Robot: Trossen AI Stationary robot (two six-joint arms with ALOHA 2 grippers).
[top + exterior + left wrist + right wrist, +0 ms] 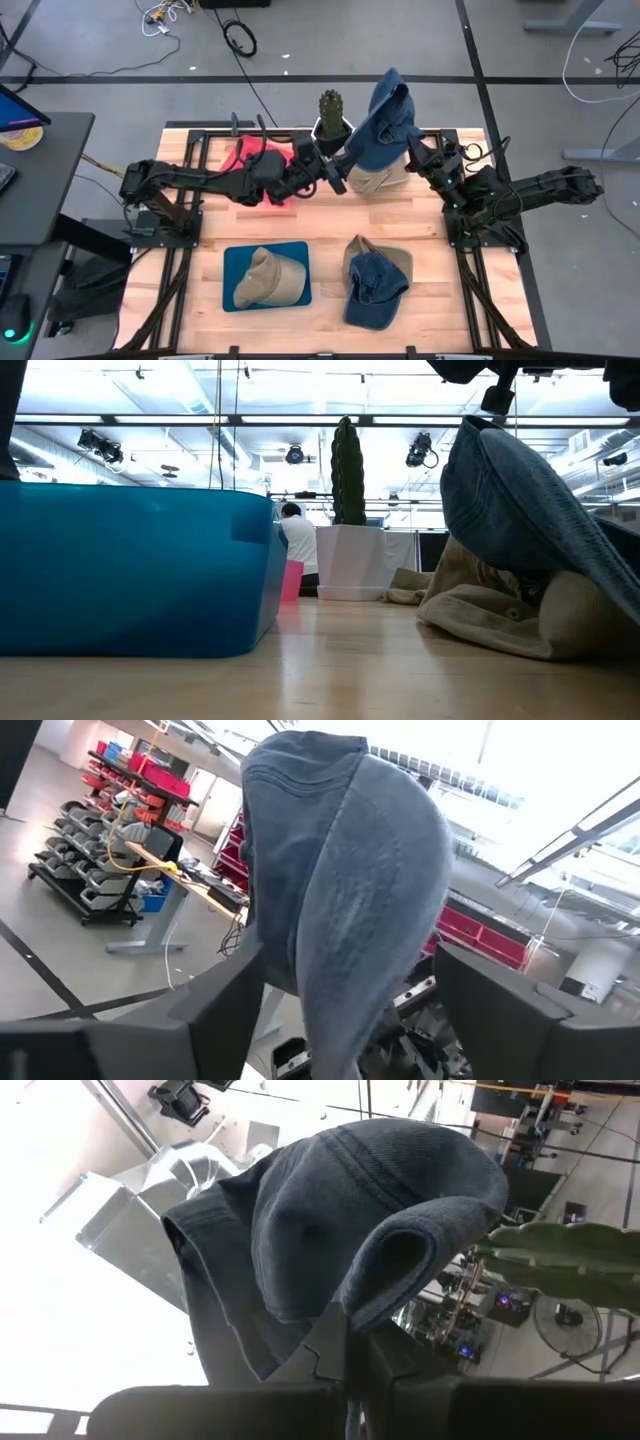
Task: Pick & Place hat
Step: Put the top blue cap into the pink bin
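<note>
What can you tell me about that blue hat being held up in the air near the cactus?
The blue hat is a soft cap of faded denim-like cloth with stitched seams, hanging limp and folded in the air above a crumpled tan hat at the back of the table. The right gripper is shut on a fold of its cloth and carries it. The left gripper reaches in from the other side, its fingers standing on either side of the dangling fabric. A potted cactus stands just beside it.
</note>
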